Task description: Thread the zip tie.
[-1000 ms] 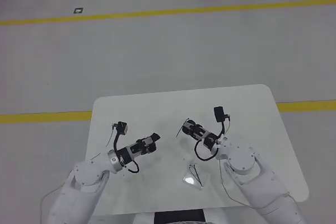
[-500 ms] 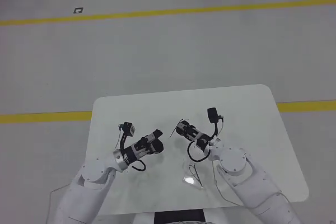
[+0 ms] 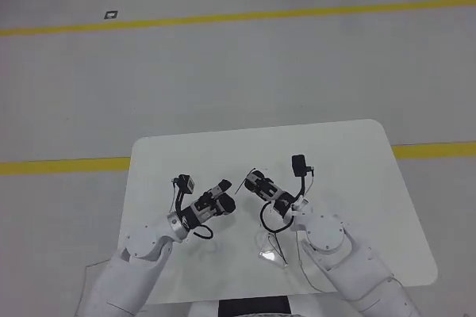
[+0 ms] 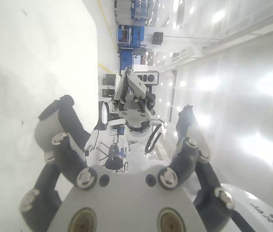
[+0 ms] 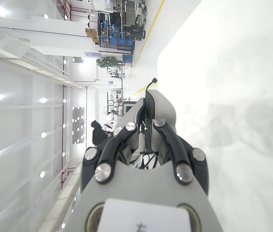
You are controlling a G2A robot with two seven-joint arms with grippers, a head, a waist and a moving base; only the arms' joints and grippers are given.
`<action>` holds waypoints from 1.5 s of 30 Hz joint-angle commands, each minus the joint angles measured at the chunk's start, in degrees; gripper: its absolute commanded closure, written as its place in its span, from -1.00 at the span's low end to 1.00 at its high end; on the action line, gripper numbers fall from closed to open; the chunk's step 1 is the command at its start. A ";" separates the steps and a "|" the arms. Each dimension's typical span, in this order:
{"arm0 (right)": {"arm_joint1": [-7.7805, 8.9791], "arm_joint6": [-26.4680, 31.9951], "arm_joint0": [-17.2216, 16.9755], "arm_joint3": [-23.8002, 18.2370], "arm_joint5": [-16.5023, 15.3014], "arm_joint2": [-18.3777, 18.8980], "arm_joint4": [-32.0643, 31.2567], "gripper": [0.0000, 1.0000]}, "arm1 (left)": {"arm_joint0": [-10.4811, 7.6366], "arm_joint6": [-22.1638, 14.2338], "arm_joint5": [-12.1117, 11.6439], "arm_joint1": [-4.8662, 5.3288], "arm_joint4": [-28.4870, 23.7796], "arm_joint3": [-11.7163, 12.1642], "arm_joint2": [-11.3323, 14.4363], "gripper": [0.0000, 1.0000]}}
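Note:
My right gripper (image 5: 149,102) (image 3: 250,179) is shut on a thin black zip tie (image 5: 153,81), whose free end sticks out past the fingertips. It hovers above the middle of the white table (image 3: 349,158). My left gripper (image 4: 124,108) (image 3: 224,198) stands open just to its left, facing it, with nothing between its fingers. In the left wrist view the right gripper (image 4: 134,97) shows straight ahead between my open fingers. In the top view the zip tie (image 3: 239,188) is a faint dark line between the two grippers.
A clear plastic bag (image 3: 271,252) with a few black zip ties lies on the table near its front edge, under the right arm. The table's far half and right side are bare. Yellow lines run across the floor beyond.
Both grippers have come closer together over the table's middle: the left one moved right and away from the robot, the right one moved left with the zip tie.

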 commanded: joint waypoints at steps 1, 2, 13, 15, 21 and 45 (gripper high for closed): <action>0.00 0.00 0.00 0.00 -0.01 0.00 0.00 1.00 | 0.00 0.01 -0.01 0.00 0.00 0.00 0.00 -1.00; 0.00 0.00 0.00 0.00 -0.01 0.00 0.00 1.00 | 0.00 0.01 -0.01 0.00 0.00 0.00 0.00 -1.00; -0.45 -1.92 -0.28 0.64 0.36 -0.85 0.05 1.00 | -1.69 0.30 -3.05 -0.21 0.64 1.95 2.59 -1.00; -0.61 -2.54 -0.36 0.73 0.82 -1.15 0.08 1.00 | -2.05 1.15 -4.06 -0.33 0.09 2.15 3.03 -1.00; -0.61 -2.54 -0.36 0.73 0.82 -1.15 0.08 1.00 | -2.18 1.69 -4.95 -0.35 0.44 2.23 2.97 -1.00; -1.35 -4.54 -1.25 0.58 1.51 -1.31 -1.94 1.00 | -3.16 3.98 -3.72 -0.10 1.58 3.50 5.03 0.74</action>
